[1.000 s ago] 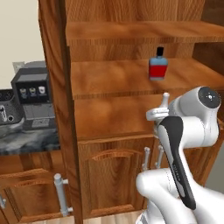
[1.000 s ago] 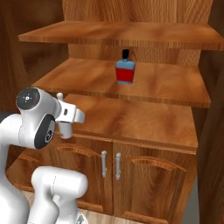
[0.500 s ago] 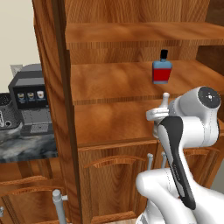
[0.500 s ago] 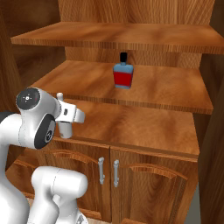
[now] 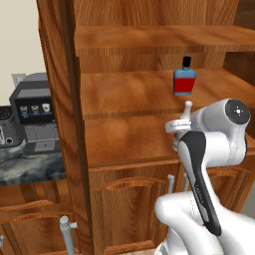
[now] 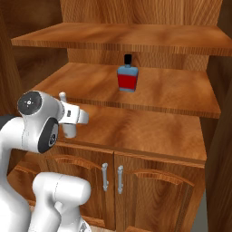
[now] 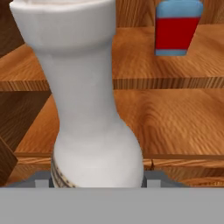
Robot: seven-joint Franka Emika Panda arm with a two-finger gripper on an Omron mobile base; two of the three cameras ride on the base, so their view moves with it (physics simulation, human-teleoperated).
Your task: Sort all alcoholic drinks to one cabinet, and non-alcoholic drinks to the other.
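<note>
Gripper [image 7: 98, 175]: clamped on the lower body of a white bottle, jaws held apart by its width; fingertips hidden behind the bottle in the hand view.
White bottle [image 7: 87, 100]: upright in the grip, narrow waist widening to a round base and a flared top; a small white top sticks up by the hand in the left base view [image 5: 187, 107] and the right base view [image 6: 63, 97].
Cabinet [image 6: 136, 131]: reddish-brown wood, open, straight ahead of the gripper; three wooden levels showing, upper shelf [image 6: 122, 38], middle shelf [image 6: 163, 93], lower ledge [image 6: 145, 129].
Blue bottle [image 6: 127, 78]: beyond and above the gripper, standing upright on the middle shelf; red label, dark cap; well apart from the white bottle. Also seen in the left base view [image 5: 184, 80] and, upper right, in the hand view [image 7: 177, 28].
Lower ledge: just ahead of and below the held bottle, bare wood.
Lower doors [image 6: 113, 181]: beneath the gripper, shut, paired grey handles [image 6: 105, 176] at the seam.
Cabinet side panel [image 5: 64, 124]: to the gripper's left, tall and upright.
Coffee machine [image 5: 32, 117]: far to the gripper's left, past the side panel, on a dark marbled counter [image 5: 25, 167].
</note>
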